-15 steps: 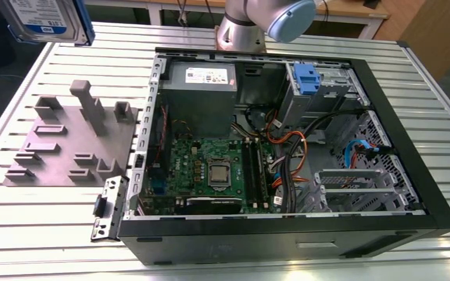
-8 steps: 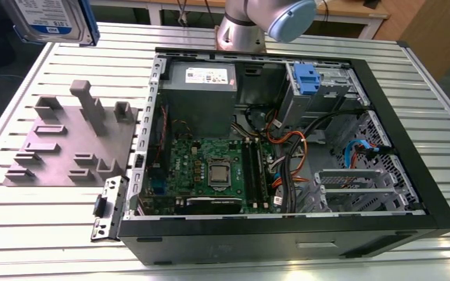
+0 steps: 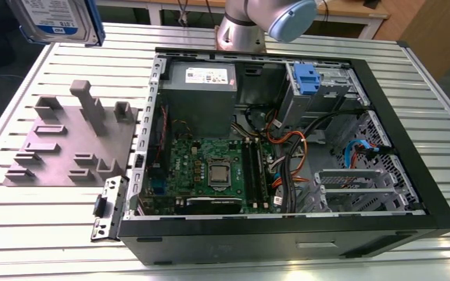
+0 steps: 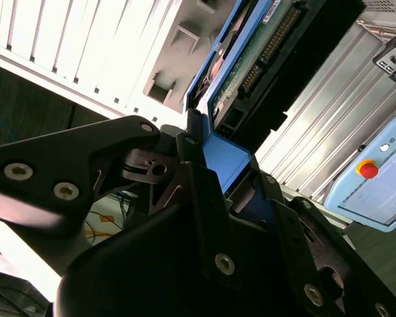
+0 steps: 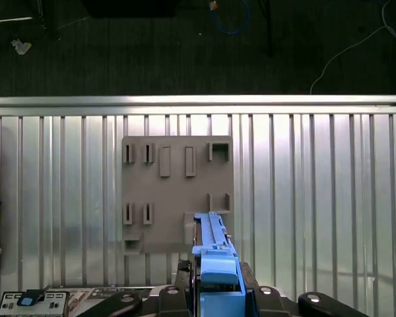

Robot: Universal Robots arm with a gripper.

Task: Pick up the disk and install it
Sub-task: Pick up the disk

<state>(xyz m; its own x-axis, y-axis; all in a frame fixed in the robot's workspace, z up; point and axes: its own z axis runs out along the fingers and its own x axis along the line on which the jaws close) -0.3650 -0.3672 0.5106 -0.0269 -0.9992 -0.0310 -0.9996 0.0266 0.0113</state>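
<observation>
The disk (image 3: 57, 20) hangs high above the table at the exterior view's upper left, label side showing, with its blue bracket around the edges. In the second wrist view my gripper (image 4: 228, 165) is shut on the blue bracket end of the disk (image 4: 264, 53), black fingers (image 4: 191, 158) on either side. In the first wrist view the disk (image 5: 214, 254) is seen edge-on, held by the gripper (image 5: 214, 297) above the grey fixture plate (image 5: 178, 195).
An open computer case (image 3: 412, 175) lies on the slatted aluminium table (image 3: 444, 105), with a motherboard, cables, a grey power supply (image 3: 200, 76) and a blue tab (image 3: 307, 79) at a drive bay. The grey fixture plate (image 3: 68, 140) with upright pegs sits to its left. A teach pendant (image 4: 376, 178) lies nearby.
</observation>
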